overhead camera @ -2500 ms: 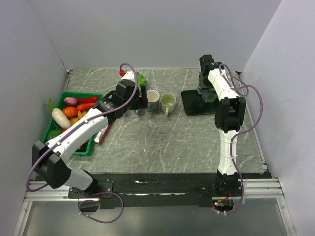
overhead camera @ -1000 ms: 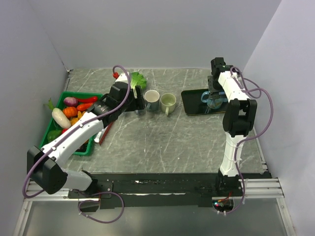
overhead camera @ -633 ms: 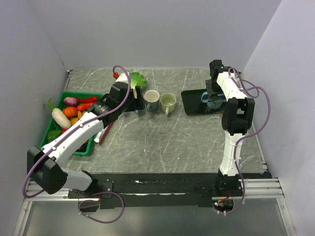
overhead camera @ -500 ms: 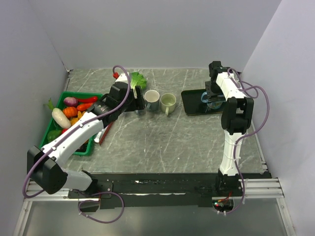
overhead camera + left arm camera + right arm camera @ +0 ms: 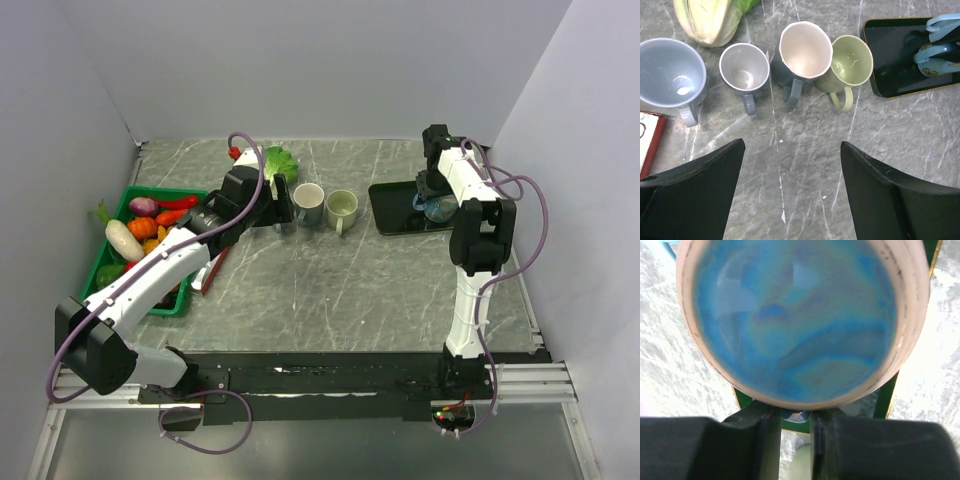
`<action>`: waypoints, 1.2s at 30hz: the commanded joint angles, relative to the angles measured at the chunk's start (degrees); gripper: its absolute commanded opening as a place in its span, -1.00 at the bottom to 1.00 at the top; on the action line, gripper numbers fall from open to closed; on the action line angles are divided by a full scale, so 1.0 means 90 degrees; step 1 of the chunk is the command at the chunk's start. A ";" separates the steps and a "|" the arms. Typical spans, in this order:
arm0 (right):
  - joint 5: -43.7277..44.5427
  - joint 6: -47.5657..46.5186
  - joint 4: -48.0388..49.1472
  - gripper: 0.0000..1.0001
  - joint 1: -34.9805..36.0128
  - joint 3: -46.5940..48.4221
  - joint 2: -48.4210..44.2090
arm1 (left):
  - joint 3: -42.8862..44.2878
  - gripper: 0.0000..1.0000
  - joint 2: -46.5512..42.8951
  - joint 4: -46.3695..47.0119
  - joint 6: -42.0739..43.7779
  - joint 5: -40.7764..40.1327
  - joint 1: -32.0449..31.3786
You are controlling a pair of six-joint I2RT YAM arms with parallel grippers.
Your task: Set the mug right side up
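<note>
The blue mug [image 5: 438, 207] rests on the dark tray [image 5: 392, 214] at the back right. Its glazed blue underside with a pale bare ring [image 5: 795, 315] faces the right wrist camera and fills that view. My right gripper [image 5: 432, 194] is down on it, and the gripper [image 5: 794, 416] is shut on a blue part of the mug at its lower edge. In the left wrist view the mug [image 5: 939, 54] shows at the tray's [image 5: 897, 65] right end. My left gripper [image 5: 792, 145] hovers open over bare table near the row of upright mugs.
Upright mugs stand in a row: a large blue-grey one [image 5: 672, 72], a small grey one [image 5: 744, 67], a dark one [image 5: 801, 50] and a green one [image 5: 850, 62]. A lettuce [image 5: 280, 160] lies behind them. A green bin [image 5: 112, 262] of toy vegetables is at the left.
My right gripper has closed on the blue mug and shifted slightly toward the front over the tray. The left arm swung a little earlier and has since stayed still.
</note>
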 commanded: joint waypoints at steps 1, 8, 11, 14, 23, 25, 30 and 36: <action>-0.0088 0.0074 0.0361 -1.00 -0.0117 -0.0312 -0.0120 | -0.0004 0.65 -0.0154 0.0226 -0.0084 0.0063 0.0033; -0.0020 -0.0034 0.0312 -1.00 -0.0069 -0.0244 -0.0168 | -0.0033 0.66 -0.0183 0.0246 -0.0103 0.0102 0.0052; 0.0058 -0.0121 0.0332 -1.00 0.0028 -0.0196 -0.0285 | -0.0033 0.65 -0.0202 0.0246 -0.0113 0.0131 0.0052; 0.0360 -0.0171 0.0070 -1.00 0.0272 -0.0011 -0.0403 | -0.0043 0.65 -0.0251 0.0275 -0.0123 0.0160 0.0052; 0.0761 -0.0581 0.0566 -1.00 0.0800 -0.0732 -0.1369 | -0.0043 0.65 -0.0329 0.0333 -0.0191 0.0268 0.0062; 0.0713 -0.0766 0.0829 -1.00 0.0878 -0.0888 -0.1613 | -0.0033 0.65 -0.0339 0.0343 -0.0220 0.0326 0.0062; 0.0479 -0.1292 0.1541 -1.00 0.0996 -0.1288 -0.2326 | 0.0074 0.64 -0.0378 0.0314 -0.0269 0.0502 0.0062; -0.0321 -0.1928 0.2546 -1.00 0.1006 -0.2116 -0.3389 | 0.0444 0.71 -0.0359 0.0255 -0.0377 0.0989 0.0062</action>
